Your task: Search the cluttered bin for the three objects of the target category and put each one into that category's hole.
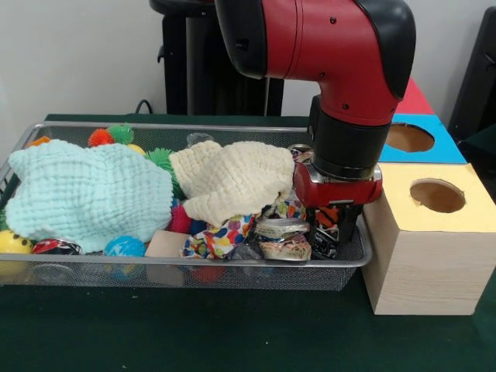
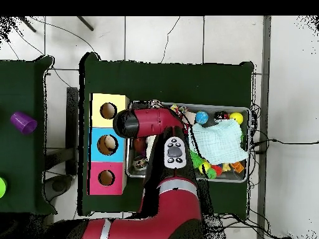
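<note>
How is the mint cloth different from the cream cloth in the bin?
The mint cloth is pale green and lies spread wide at the left end of the bin; the cream cloth is yellowish, smaller in view, bunched in folds and nearer the gripper. Both have a crinkled weave and cover other items.

A green-covered table (image 1: 232, 333) carries the whole workspace I am operating over.

From my front view, a wire-mesh bin (image 1: 186, 273) sits directly on the green surface, its right end just beside a wooden box with a yellow top (image 1: 422, 252). My overhead view shows that box as one end of a row of three holed boxes, yellow (image 2: 108, 111), blue (image 2: 108, 145) and red (image 2: 106, 177), standing side by side along the bin's short end. A second green surface at the overhead view's left edge holds a purple cup (image 2: 23, 122).
</note>
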`<act>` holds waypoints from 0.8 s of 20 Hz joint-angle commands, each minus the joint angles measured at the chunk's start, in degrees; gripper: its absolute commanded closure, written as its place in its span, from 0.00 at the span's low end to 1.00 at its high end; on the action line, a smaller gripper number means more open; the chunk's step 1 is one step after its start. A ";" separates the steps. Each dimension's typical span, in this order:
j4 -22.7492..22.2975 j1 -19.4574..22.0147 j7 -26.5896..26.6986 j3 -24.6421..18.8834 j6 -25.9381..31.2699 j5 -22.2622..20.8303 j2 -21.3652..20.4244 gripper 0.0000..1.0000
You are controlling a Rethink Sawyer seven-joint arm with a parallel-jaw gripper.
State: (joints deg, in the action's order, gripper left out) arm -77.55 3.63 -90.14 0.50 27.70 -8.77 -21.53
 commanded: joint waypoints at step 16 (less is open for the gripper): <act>-7.45 2.51 0.77 -4.12 3.74 -3.48 0.59 0.00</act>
State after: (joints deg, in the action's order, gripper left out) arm -78.89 4.10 -90.14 0.43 27.69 -8.76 -21.75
